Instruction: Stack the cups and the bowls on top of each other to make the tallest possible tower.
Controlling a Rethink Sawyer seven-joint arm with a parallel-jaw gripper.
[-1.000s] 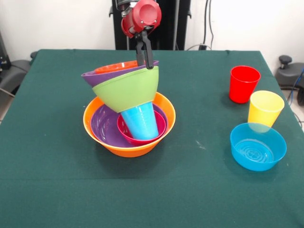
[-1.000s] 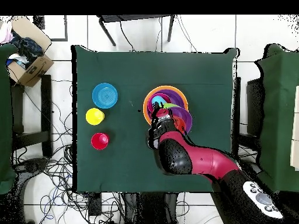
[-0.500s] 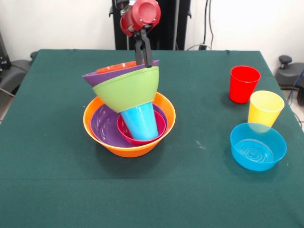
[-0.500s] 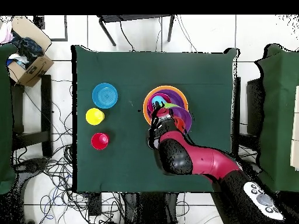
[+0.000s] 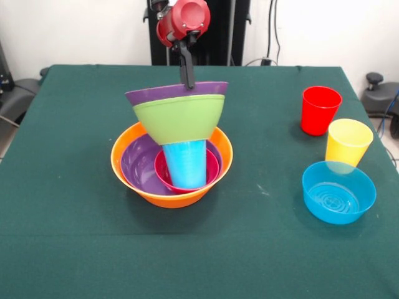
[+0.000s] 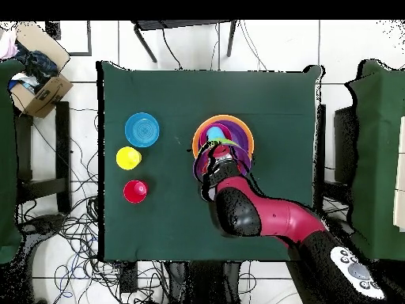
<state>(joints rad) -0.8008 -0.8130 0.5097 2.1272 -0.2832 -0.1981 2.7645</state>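
The tabletop (image 5: 75, 249) is covered in dark green cloth. The red and black arm (image 6: 261, 218) reaches from the base-side edge to the tower (image 5: 173, 143), which stands a little off the tabletop's middle, well apart from the edges.

The tower's base is the large orange bowl (image 5: 134, 187). Inside it sits a purple bowl (image 5: 138, 165), and in that a small pink-red bowl (image 5: 163, 177). A blue cup (image 5: 185, 163) stands upright in the pink-red bowl. On the cup rests a lime bowl (image 5: 179, 118), and a second purple bowl (image 5: 156, 94) is nested in it; their rims sit close to level.

The claw (image 5: 186, 80) comes down from the red wrist onto the near rim of the top purple bowl. Its dark fingers (image 5: 185, 65) look drawn together into one narrow bar touching or pinching that rim, but whether they truly clamp it cannot be told from here. In the overhead view the wrist covers the claw and part of the tower (image 6: 224, 138).

Toward the other side edge, well apart from the tower, three loose pieces stand in a row: a small blue bowl (image 5: 338, 192) nearest the front edge, a yellow cup (image 5: 348, 142) just behind it, and a red cup (image 5: 320, 110) farther back. All are upright, open side up.
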